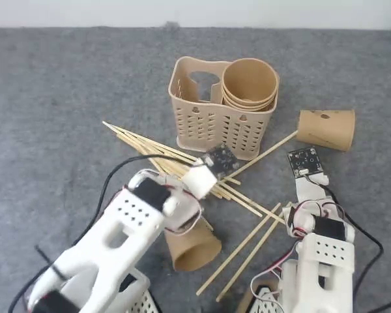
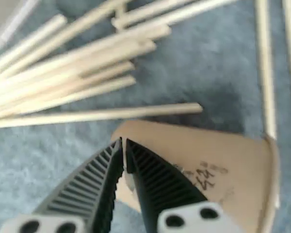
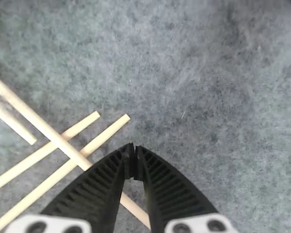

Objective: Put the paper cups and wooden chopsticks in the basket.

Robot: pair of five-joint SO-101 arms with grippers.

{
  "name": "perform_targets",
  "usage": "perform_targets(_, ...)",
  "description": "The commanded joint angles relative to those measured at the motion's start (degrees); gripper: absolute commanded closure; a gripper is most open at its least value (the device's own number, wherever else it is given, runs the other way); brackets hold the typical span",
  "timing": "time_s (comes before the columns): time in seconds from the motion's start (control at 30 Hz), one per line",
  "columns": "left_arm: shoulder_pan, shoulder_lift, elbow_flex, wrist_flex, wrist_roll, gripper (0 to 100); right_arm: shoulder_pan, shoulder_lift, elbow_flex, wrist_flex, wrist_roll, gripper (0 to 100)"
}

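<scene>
The left arm [image 1: 117, 241] is leaning forward over the grey mat [image 1: 52, 91], and its wrist is bending down. The left gripper [image 2: 123, 143] is pointing down at a paper cup [image 2: 218, 165] that is lying on its side. Its two black fingers are pressing together at the tips and are holding nothing. They are hanging over one end of the cup. I cannot tell if they are touching it. A pile of wooden chopsticks [image 2: 72, 73] is lying just past the cup, between the arm and the basket [image 1: 215, 127].

The right arm [image 1: 316, 254] is sitting low and near the front, with its wrist pointing down at the mat. The right gripper [image 3: 135, 148] is also closed, tips together, with nothing in it. It is hanging over a long chopstick [image 3: 43, 128] that is crossing two others.

The basket is standing up in the middle of the mat. A stack of cups [image 1: 249, 85] is sitting inside its right part. One more cup [image 1: 326, 129] is lying on its side to the right of the basket, a little apart from it.
</scene>
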Motion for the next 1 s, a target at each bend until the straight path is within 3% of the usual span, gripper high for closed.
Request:
perform_targets(0.0, -5.4, 6.2, 0.7, -1.8, 0.8, 99, 0.8, 0.7, -0.3, -0.7, 0.2, 99.0)
perform_targets(0.3, -16.3, 7.2, 6.1, -8.0, -2.8, 99, 0.8, 0.7, -0.3, -0.8, 0.4, 99.0)
perform_targets(0.63, -34.2, 7.0, 7.8, -12.6, -3.6, 99, 0.8, 0.7, -0.3, -0.5, 0.4, 99.0)
perform_targets(0.8, -39.3, 6.9, 7.4, -12.0, -10.5, 99, 0.8, 0.7, -0.3, -0.4, 0.3, 99.0)
perform_targets(0.97, -50.5, 6.9, 7.3, -16.7, -2.3, 99, 0.2, 0.7, -0.7, 2.0, 0.2, 98.7)
